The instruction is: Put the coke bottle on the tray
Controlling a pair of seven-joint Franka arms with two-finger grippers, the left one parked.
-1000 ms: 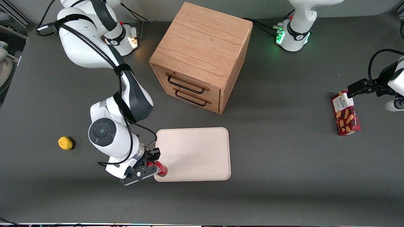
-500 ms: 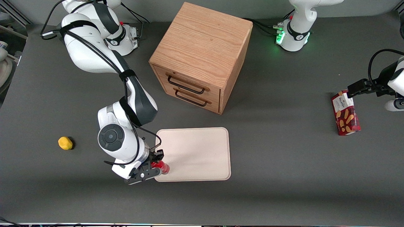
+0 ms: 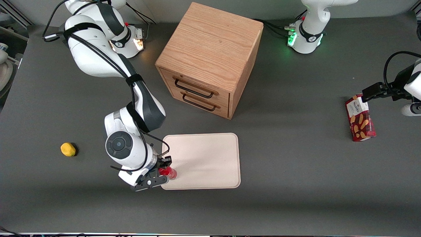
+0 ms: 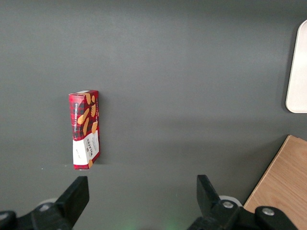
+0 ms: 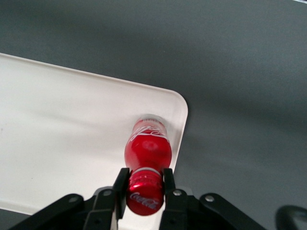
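Note:
The coke bottle (image 3: 169, 172), red with a white script logo, stands upright over the cream-white tray (image 3: 204, 158), in the corner nearest the front camera at the working arm's end. My right gripper (image 3: 163, 171) is shut on its red cap. In the right wrist view the fingers (image 5: 121, 184) press the cap from both sides, gripper (image 5: 145, 181) above the bottle (image 5: 147, 148). The bottle's base sits just inside the tray's (image 5: 72, 124) rounded corner. Whether the base touches the tray I cannot tell.
A wooden two-drawer cabinet (image 3: 210, 56) stands farther from the front camera than the tray. A small yellow object (image 3: 68, 149) lies toward the working arm's end of the table. A red biscuit box (image 3: 359, 118) (image 4: 85, 129) lies toward the parked arm's end.
The right arm has moved down, lowering the bottle at the same corner of the tray. The bottle now stands more upright.

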